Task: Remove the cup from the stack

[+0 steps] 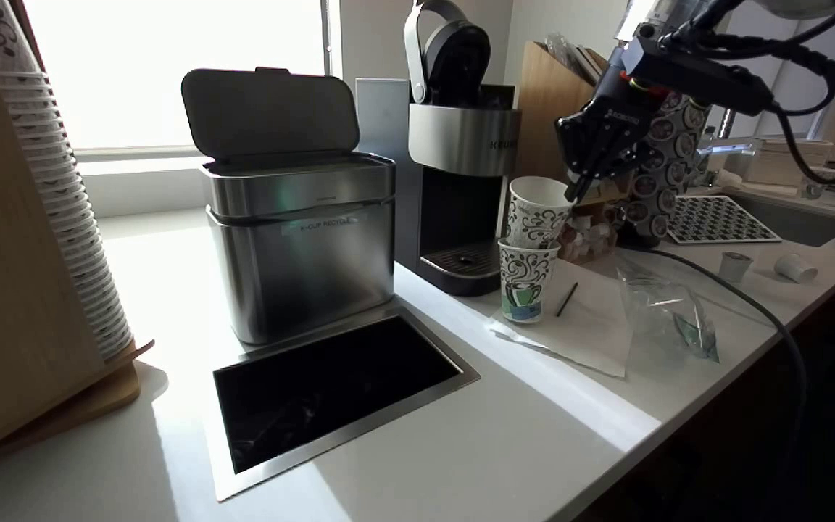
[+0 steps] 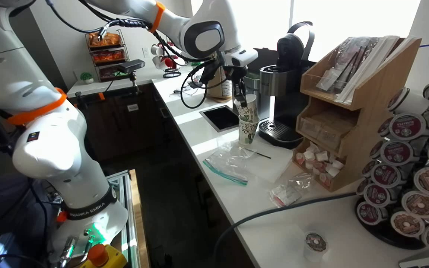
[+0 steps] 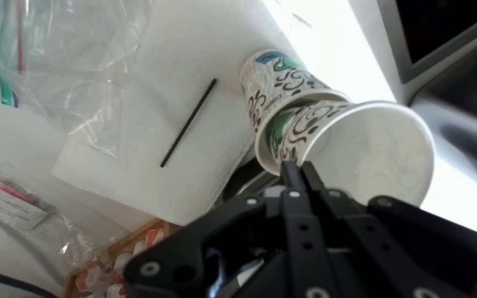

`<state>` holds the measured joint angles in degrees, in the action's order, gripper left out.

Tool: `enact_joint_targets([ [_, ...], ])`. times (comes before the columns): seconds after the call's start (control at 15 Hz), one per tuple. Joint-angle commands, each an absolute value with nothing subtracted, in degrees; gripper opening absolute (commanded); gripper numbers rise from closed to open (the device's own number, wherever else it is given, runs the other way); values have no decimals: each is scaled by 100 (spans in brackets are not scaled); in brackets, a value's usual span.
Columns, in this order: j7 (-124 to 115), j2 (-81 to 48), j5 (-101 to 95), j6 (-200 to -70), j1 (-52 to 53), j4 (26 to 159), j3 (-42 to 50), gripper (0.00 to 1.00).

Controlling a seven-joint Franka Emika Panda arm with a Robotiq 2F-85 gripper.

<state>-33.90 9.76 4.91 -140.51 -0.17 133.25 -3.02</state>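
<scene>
Pinching one upper cup [image 3: 362, 147] by its rim: your gripper [image 3: 299, 166]. Far, beside: coffee maker [image 1: 461, 148]. Near: desk [image 1: 504, 442] edge. Lower cup [image 1: 524, 283]: one.

Near frame centre: end effector [image 2: 243, 102] at rim of upper cup [image 2: 251, 111], which sits tilted in lower cup [image 2: 248, 131].

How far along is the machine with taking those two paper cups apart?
Already done: the gripper pinches the upper cup by its rim. In hand: that cup sits tilted, mostly out of the lower cup. Left: its bottom end is inside the lower cup's mouth, so it likely needs lifting clear and setting apart.
</scene>
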Motion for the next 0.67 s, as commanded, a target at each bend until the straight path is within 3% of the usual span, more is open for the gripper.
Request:
enact_joint_targets([
  [0.0, -3696, 1069, 571, -14018, -36, 13285, -379, 1],
  [0.6, -4212, 1297, 561, -13841, -27, 13202, -499, 1],
])
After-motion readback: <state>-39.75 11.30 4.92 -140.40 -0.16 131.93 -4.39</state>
